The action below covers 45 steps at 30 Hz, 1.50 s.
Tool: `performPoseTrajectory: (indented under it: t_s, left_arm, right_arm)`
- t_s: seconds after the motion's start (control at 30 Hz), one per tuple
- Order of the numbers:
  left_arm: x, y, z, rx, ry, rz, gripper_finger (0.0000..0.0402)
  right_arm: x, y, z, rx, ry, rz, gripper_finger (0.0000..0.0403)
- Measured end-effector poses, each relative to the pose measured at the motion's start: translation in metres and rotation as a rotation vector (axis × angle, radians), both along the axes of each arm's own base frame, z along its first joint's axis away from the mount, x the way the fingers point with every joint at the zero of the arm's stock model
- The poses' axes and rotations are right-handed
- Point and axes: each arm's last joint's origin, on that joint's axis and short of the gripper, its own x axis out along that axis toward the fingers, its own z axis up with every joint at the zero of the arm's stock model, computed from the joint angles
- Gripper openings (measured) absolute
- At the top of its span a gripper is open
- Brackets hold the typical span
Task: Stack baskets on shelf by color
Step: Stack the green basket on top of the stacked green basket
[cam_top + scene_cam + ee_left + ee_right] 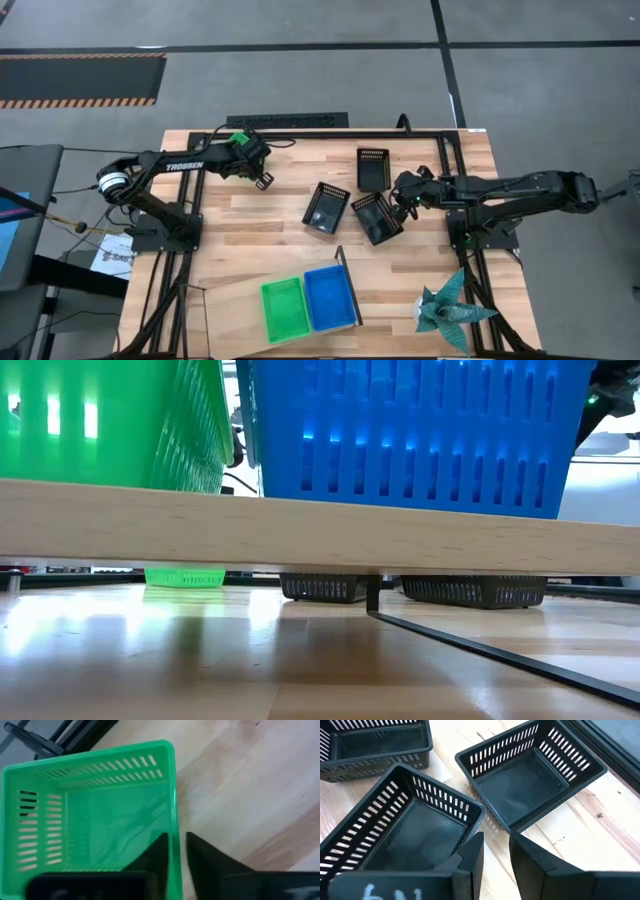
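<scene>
- High view: the left gripper (250, 160) sits near the far edge of the table (250, 215), over a green basket (238, 139) of which only a corner shows past the wrist. White lettering on the left arm reads "TROSSEN".
- High view: the right gripper (403, 200) is at the edge of the nearest black basket (377, 217), which lies skewed, long axis slanting from far-left to near-right. A second black basket (326, 208) lies just left of it, and a third (372, 168) is farther back, long axis running roughly away from the front edge.
- High view: on the shelf (235, 310) at the front, a green basket (285, 309) and a blue basket (331, 298) stand side by side, touching, long axes pointing away from the front edge. A teal potted plant stands at the front right.
- Low view: the shelf plank (320, 535) crosses the frame with the green (110, 420) and blue (410, 430) baskets on top; beneath it the far green basket (185, 576) and two black ones (320, 587) rest on the table.
- Left wrist view: the left fingers (155, 855) are closing on the green basket's (95, 815) side wall, one inside, one outside; the basket's long axis runs straight ahead of the gripper.
- Right wrist view: the right fingers (472, 855) straddle the wall at the corner of a black basket (405, 835), one inside, one outside, with a gap left; whether they grip it I cannot tell. Another black basket (530, 775) lies just beside.
</scene>
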Motion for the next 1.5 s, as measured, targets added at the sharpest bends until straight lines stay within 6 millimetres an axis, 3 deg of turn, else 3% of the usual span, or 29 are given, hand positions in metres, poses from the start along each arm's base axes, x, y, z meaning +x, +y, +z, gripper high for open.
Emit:
performPoseTrajectory:
  t_s: [0.1,0.47,0.8,0.97,1.13,1.3,1.5]
  left_arm:
    - [0.000,0.000,0.000,0.003,0.007,-0.013,0.0009]
    - [0.003,-0.007,0.001,0.003,0.012,-0.030,0.0001]
    - [0.031,-0.041,0.041,0.011,0.036,-0.132,0.0000]
    - [0.048,-0.084,0.075,0.041,-0.036,-0.184,0.0000]
    - [0.057,-0.142,0.110,0.086,-0.126,-0.249,0.0000]
    - [0.056,-0.202,0.141,0.112,-0.277,-0.314,0.0000]
    - [0.042,-0.267,0.171,0.101,-0.487,-0.425,0.0000]
  right_arm:
    - [0.000,0.000,0.000,0.000,0.000,0.000,0.0118]
    - [0.000,0.000,0.000,0.000,0.000,0.000,0.0118]
    - [0.000,0.000,0.000,0.001,0.002,0.001,0.0118]
    - [0.000,0.000,0.000,0.001,0.003,0.001,0.0118]
    - [0.000,0.000,0.000,0.001,0.003,0.001,0.0118]
    - [0.000,0.000,0.000,0.005,0.000,-0.004,0.0118]
    - [0.000,0.000,0.000,0.008,0.002,-0.005,0.0118]
